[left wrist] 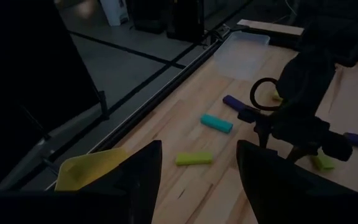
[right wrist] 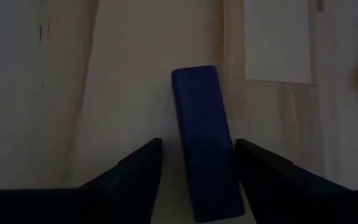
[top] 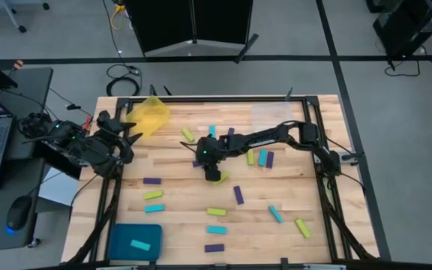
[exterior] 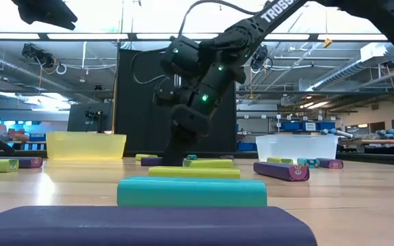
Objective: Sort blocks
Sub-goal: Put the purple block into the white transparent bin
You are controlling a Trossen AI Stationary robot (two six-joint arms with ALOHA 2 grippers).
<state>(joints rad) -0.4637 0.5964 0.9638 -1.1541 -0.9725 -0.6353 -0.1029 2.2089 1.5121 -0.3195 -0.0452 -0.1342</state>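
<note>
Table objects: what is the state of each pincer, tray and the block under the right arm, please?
Right pincer: low over the table, fingers astride a purple block, not yet closed on it.
Purple block: flat on the wood, between those fingers.
Left pincer: open, empty, raised at the table's left edge.
Yellow tray: flat on the table, turned at an angle.
Teal tray: holds one cyan block.
Clear tray: empty.

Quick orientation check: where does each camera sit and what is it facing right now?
High: overhead, slanting down; both arms, table.
Low: table height, level across; right arm descending behind cyan block.
Left wrist: above yellow tray, facing right arm.
Right wrist: looking down; right gripper straddles purple block.
Shared: yellow tray in high, low, left wrist.
</note>
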